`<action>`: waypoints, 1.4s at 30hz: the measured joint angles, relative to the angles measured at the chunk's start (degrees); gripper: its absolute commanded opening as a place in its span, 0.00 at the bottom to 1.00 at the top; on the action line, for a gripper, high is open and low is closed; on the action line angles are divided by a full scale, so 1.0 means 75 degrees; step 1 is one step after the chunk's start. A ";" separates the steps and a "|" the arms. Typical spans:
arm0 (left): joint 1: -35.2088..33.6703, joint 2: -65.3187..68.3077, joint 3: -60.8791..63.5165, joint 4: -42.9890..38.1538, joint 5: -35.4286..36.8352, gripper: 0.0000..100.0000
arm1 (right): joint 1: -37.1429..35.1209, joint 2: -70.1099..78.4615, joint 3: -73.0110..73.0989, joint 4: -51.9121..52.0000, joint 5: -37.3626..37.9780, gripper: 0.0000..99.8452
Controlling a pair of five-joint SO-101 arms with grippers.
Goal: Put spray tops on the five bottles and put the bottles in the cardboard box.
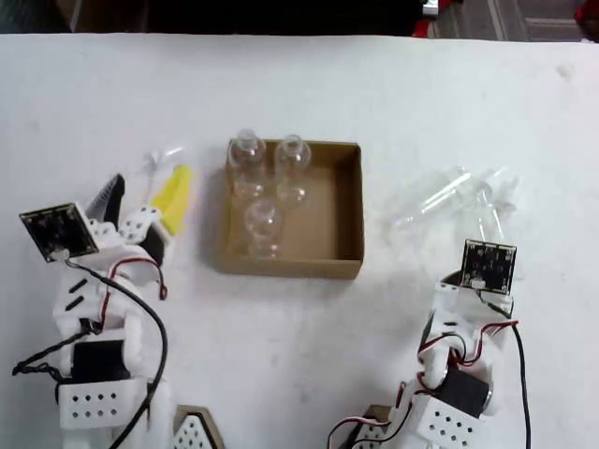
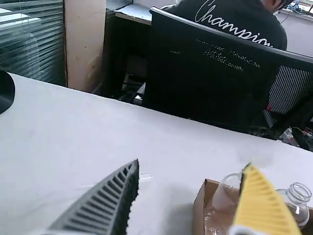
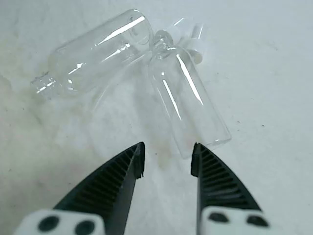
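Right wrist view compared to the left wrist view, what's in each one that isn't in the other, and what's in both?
Right wrist view: the open right gripper facing an uncapped bottle and a second bottle, both clear and lying on their sides. Left wrist view: the open left gripper, one finger yellow, the cardboard box with upright bottles inside, and a black chair in the background. Both: the white table.
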 measured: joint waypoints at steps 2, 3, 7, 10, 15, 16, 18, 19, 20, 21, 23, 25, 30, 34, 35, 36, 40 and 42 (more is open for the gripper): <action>-0.0059 0.0000 0.0047 -0.0035 0.0000 0.31 | 0.0000 0.0000 0.0000 0.0000 0.0000 0.14; -0.0070 0.0000 0.0047 -0.0035 0.0000 0.30 | 0.0000 0.0000 0.0000 0.0000 -0.0012 0.14; -0.0176 0.0000 0.0047 -0.0082 0.0000 0.25 | 0.0211 0.0000 0.0000 -0.0141 0.0000 0.14; -0.0340 0.0000 0.0047 -0.0105 0.0000 0.16 | 0.0328 0.0000 0.0000 -0.0211 -0.0012 0.14; -0.0422 0.0000 0.0047 -0.0105 0.0000 0.02 | 0.0316 0.0000 0.0000 -0.0211 -0.0012 0.14; -0.0434 0.0000 0.0047 -0.0105 0.0000 0.02 | 0.0270 0.0000 0.0000 -0.0188 -0.0012 0.14; -0.0445 0.0000 0.0047 -0.0105 0.0000 0.02 | 0.0000 0.0000 0.0000 -0.0047 -0.0012 0.14; -0.0445 0.0000 0.0047 -0.0105 0.0000 0.02 | -0.0164 0.0000 0.0000 0.0023 -0.0012 0.14; -0.0445 0.0000 0.0047 -0.0105 0.0000 0.02 | -0.0316 0.0000 0.0000 0.0082 -0.0012 0.14; -0.0445 0.0000 0.0047 -0.0105 0.0000 0.02 | -0.0434 0.0000 0.0000 0.0117 -0.0012 0.14; -0.0445 0.0000 0.0047 -0.0105 0.0000 0.02 | -0.0574 0.0000 0.0000 0.0117 0.0000 0.14; -0.0445 0.0000 0.0047 -0.0105 0.0000 0.02 | -0.0598 0.0000 0.0000 0.0117 0.0000 0.14; -0.0445 0.0000 0.0047 -0.0094 0.0000 0.02 | -0.0598 0.0000 0.0000 0.0117 0.0000 0.14; -0.0399 -0.0188 -0.0094 0.0316 0.0000 0.02 | -0.0598 0.0000 0.0000 0.0117 0.0000 0.14; -0.0363 -0.0352 -0.0234 0.0586 0.0000 0.02 | -0.0598 0.0000 0.0000 0.0117 0.0000 0.14; -0.0316 -0.0574 -0.0387 0.0879 0.0000 0.02 | -0.0598 0.0000 0.0000 0.0117 0.0000 0.14; -0.0246 -0.1852 -0.0914 0.2086 0.0000 0.02 | -0.0598 0.0000 0.0000 0.0117 0.0000 0.14; -0.0246 -0.2614 -0.0996 0.2297 0.0000 0.02 | -0.0598 0.0000 0.0000 0.0117 0.0000 0.14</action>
